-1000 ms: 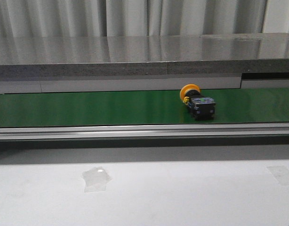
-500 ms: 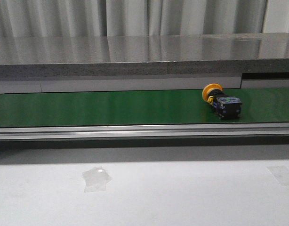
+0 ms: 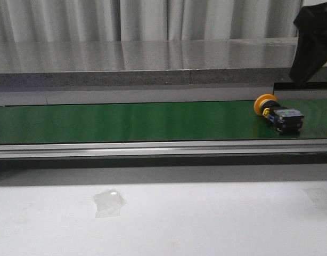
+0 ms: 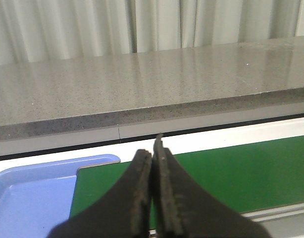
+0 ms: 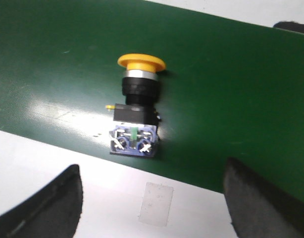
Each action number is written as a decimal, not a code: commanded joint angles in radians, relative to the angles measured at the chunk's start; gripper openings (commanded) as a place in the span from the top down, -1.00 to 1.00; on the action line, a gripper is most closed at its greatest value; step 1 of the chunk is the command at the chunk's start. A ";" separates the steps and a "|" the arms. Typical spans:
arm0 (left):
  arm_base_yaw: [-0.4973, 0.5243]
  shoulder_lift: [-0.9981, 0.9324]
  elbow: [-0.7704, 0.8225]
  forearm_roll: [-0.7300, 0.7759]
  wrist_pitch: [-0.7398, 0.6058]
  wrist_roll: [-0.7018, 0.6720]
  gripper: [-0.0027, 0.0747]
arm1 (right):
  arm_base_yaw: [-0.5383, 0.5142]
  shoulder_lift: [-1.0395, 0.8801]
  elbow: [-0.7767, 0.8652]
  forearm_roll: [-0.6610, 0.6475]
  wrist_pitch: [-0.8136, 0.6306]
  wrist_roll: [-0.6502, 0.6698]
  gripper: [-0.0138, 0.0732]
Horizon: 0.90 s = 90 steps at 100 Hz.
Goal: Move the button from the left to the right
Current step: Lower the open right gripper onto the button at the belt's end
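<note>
Left hand: my left hand [image 4: 153,198] is pressed closed on nothing, its 2 fingers [image 4: 137,193] touching, above the left end of the green belt [image 4: 231,173], a blue tray [image 4: 28,198] beside it.
Belt: the green belt runs left to right beyond the white table [image 3: 206,218].
Button: the button [image 3: 278,114] lies on its side at the belt's right end, orange cap toward 10 o'clock in the front view.
Right hand: my right hand [image 5: 152,198] is spread wide open above the button, not touching it.
</note>
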 commanded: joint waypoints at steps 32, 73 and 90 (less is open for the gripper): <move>-0.007 0.008 -0.028 -0.020 -0.072 -0.011 0.98 | 0.003 0.119 -0.059 -0.085 -0.062 -0.017 -0.66; -0.007 0.008 -0.028 -0.020 -0.072 -0.011 0.98 | 0.000 0.220 -0.062 -0.110 -0.079 -0.010 -0.06; -0.007 0.008 -0.028 -0.020 -0.072 -0.011 0.98 | 0.000 0.218 -0.071 -0.110 -0.053 -0.003 0.26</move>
